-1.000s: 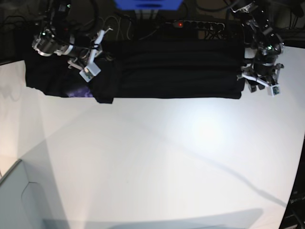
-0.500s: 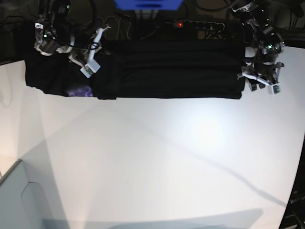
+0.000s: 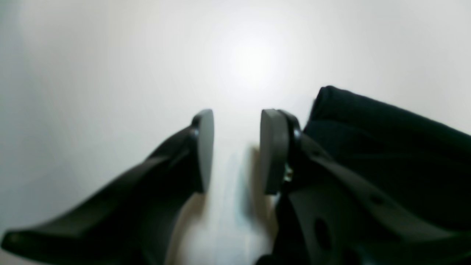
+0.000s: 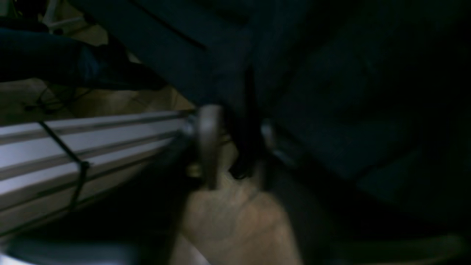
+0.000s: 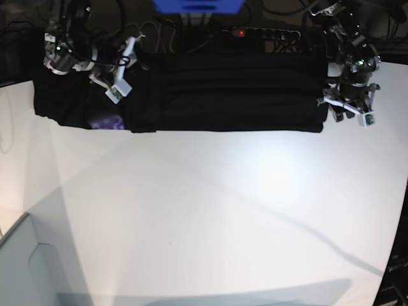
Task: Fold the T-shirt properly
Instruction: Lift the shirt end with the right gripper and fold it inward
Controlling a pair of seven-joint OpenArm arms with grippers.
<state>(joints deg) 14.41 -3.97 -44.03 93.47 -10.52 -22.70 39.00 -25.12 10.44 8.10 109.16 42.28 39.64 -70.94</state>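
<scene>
Cloth comes first: the T-shirt (image 5: pixel 223 92) lies as a long black band across the top of the base view, along the far edge of the white table (image 5: pixel 210 210), with a small purple print showing at its lower left end (image 5: pixel 107 122). By the look of it, it is already folded lengthwise, with cross folds still to do. At the upper left of that view the right gripper (image 5: pixel 118 80) sits over the shirt's left end; in its own wrist view the jaws stand a little apart with a dark fold of cloth (image 4: pixel 244 147) between them, but the picture is too dim and blurred to say whether they pinch it or have let go, so I cannot tell. At the upper right the left gripper (image 5: pixel 349 109) rests just off the shirt's right end; its wrist view shows the fingers (image 3: pixel 274 151) spread with only bare table between them, the shirt's edge (image 3: pixel 386 147) just to the right of them. Risks, as I judge them: cloth snagged on the right fingers could be dragged and undo the fold, and the shirt lies so near the far edge that a pull that way could slide it off.
</scene>
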